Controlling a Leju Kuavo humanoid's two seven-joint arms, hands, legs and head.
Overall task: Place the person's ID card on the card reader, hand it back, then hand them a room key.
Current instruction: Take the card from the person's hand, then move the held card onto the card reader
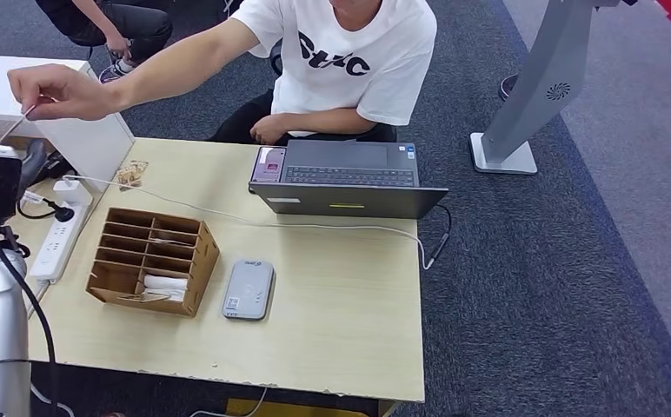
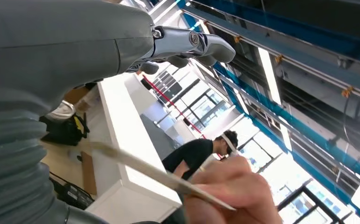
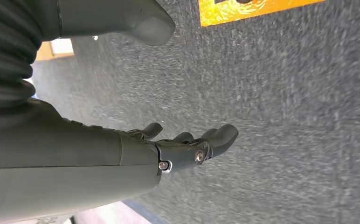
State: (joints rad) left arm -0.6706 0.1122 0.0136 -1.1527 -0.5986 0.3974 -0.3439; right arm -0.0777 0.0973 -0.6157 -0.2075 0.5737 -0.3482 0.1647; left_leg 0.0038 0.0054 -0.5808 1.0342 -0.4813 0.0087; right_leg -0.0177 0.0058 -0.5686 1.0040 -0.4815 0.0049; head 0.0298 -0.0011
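Grey carpet [image 3: 285, 116] lies under your right hand [image 3: 187, 144], which hangs with fingers apart, holding nothing. Your left hand [image 2: 187, 44] is raised and loosely open, empty too. Just beside it, the person's hand [image 1: 58, 91] pinches the ID card [image 2: 155, 172] beyond the desk's [image 1: 341, 313] far left corner. The card reader [image 1: 249, 289] lies near the middle of the desk, beside the wooden organiser [image 1: 151, 260].

worktop [image 1: 341, 313]: light wood
on it: card reader [image 1: 249, 289], wooden organizer [image 1: 152, 260], laptop [image 1: 347, 179], power strip [image 1: 57, 238], white cable [image 1: 315, 226]
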